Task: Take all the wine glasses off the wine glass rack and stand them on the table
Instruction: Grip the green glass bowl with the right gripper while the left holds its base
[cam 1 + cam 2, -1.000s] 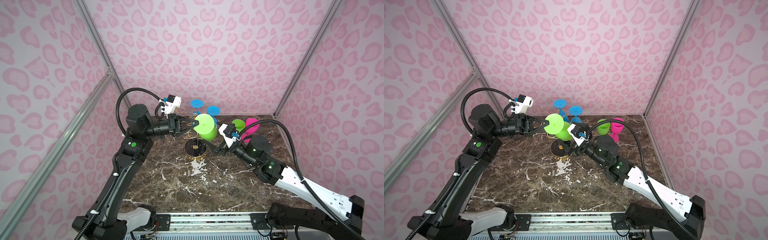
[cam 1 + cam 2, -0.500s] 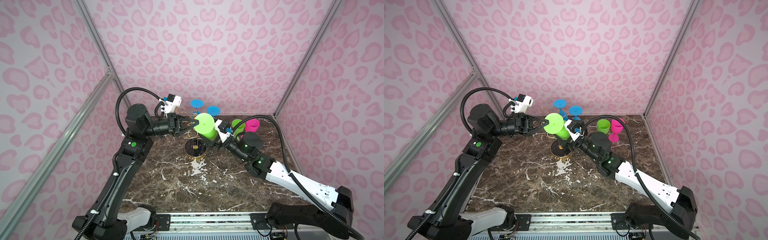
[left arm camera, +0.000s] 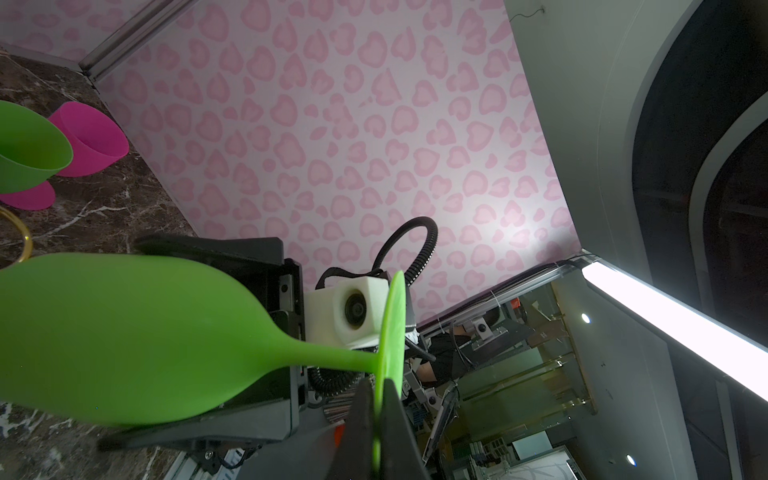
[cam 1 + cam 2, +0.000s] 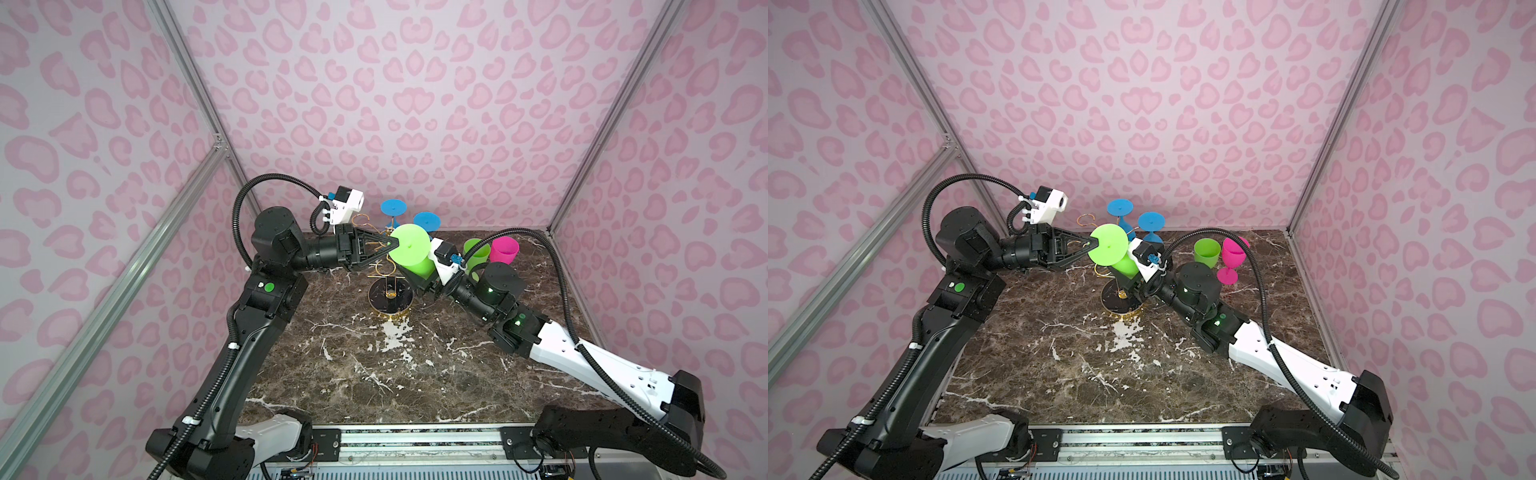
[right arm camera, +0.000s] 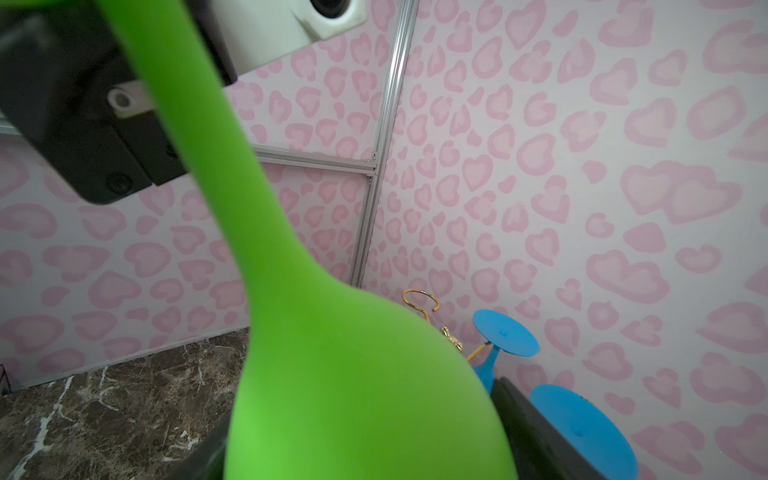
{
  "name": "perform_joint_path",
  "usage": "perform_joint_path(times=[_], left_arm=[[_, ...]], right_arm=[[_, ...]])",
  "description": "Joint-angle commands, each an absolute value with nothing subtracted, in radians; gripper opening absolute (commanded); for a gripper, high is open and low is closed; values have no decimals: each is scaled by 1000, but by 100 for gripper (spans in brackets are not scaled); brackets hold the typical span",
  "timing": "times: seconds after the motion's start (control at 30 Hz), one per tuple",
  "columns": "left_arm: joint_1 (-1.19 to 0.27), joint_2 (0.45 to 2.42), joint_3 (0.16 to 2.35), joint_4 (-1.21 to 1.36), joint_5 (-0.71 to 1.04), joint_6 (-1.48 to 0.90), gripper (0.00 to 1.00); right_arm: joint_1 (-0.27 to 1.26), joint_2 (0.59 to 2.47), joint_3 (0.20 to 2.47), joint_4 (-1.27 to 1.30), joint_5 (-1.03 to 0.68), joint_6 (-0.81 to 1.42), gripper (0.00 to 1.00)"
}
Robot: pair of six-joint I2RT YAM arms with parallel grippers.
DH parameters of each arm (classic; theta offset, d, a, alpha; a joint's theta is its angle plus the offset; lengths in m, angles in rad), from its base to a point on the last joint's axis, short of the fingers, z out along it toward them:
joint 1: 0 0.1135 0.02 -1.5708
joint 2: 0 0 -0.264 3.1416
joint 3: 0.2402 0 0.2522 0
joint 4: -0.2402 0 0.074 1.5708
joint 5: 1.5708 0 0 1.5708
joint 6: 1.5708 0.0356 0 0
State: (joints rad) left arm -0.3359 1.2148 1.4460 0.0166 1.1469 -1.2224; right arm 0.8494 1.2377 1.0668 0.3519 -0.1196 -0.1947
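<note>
Green wine glass (image 4: 409, 253): mid-frame, tilted foot-up above wine glass rack (image 4: 390, 297); foot pinched tight by left gripper (image 4: 388, 245), probably for lift-off; right gripper (image 3: 124, 345) straddling bowl, contact unclear.

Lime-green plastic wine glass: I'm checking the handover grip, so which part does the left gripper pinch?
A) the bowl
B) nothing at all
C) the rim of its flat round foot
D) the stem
C: in the left wrist view the left gripper is shut on the rim of the flat round foot of the lime-green plastic wine glass.
</note>
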Motion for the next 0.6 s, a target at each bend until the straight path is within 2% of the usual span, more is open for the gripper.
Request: perform_joint_path(times=[0.0, 0.1, 0.17, 0.23, 0.27, 0.4, 0.57], left_arm=[[-337, 1219, 1469, 72, 1159, -1222, 6], [-337, 1226, 1480, 77, 1151, -1219, 16], [-337, 1227, 1486, 77, 1145, -1202, 29], [-336, 1227, 1491, 75, 1138, -1175, 35], [-336, 1228, 1494, 71, 1134, -1158, 42], [-336, 1227, 1496, 45, 1096, -1043, 54], [-336, 1199, 1438, 56, 928, -794, 56]], right_arm=[[848, 1213, 1048, 376, -90, -154, 76], [849, 1193, 1048, 342, -86, -135, 75], [850, 1180, 1059, 301, -72, -111, 75], [838, 1168, 1086, 232, -69, -72, 75], [831, 1161, 1102, 187, -71, -51, 74], [799, 1133, 1191, -40, -56, -1, 73], [752, 1100, 1311, -308, -51, 38, 72]])
